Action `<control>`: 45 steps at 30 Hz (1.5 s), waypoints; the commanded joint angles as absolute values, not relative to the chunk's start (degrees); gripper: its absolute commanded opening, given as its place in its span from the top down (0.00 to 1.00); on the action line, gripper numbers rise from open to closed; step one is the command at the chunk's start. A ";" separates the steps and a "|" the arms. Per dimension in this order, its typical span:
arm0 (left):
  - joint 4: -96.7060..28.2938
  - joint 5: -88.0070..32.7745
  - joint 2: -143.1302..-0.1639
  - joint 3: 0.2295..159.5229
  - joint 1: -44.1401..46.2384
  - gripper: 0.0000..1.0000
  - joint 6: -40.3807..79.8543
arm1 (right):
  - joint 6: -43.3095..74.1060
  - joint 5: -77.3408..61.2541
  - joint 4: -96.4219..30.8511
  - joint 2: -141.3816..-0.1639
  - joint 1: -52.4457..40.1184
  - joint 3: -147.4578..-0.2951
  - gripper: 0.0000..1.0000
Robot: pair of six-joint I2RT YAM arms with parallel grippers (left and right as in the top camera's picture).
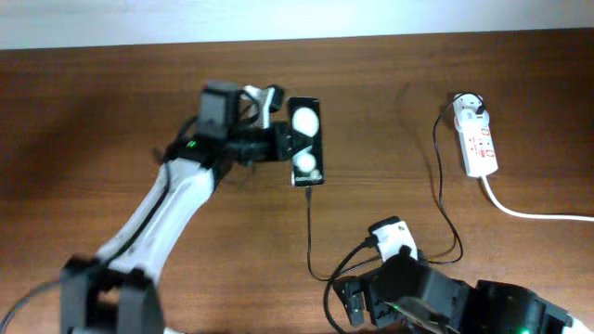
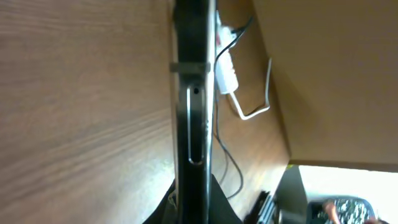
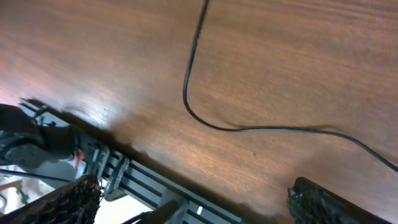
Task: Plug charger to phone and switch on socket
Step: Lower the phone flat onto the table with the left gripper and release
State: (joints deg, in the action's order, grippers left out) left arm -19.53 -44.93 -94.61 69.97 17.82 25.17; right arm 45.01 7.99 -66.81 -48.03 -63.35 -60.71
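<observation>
The black phone (image 1: 304, 141) is held up above the wooden table, its face showing two round white reflections. My left gripper (image 1: 281, 142) is shut on it from the left; in the left wrist view the phone (image 2: 196, 112) is edge-on between the fingers (image 2: 194, 211). The thin black charger cable (image 1: 309, 232) meets the phone's near end with its plug tip (image 1: 307, 189). It loops along the table to the white adapter (image 1: 469, 106) on the socket strip (image 1: 481, 147). My right gripper (image 3: 193, 205) is open and empty near the table's front edge, with the cable (image 3: 193, 74) ahead of it.
The strip's thick white cord (image 1: 538, 214) runs off to the right. The strip (image 2: 225, 70) and its cord also show in the left wrist view. A metal frame (image 3: 143, 180) lies below the table's front edge. The right arm (image 1: 436, 292) sits at bottom right.
</observation>
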 commanded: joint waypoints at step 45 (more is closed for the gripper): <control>-49.01 -6.09 -107.18 84.55 6.07 0.01 18.28 | 45.87 11.05 -71.88 -39.31 -63.26 -65.91 0.01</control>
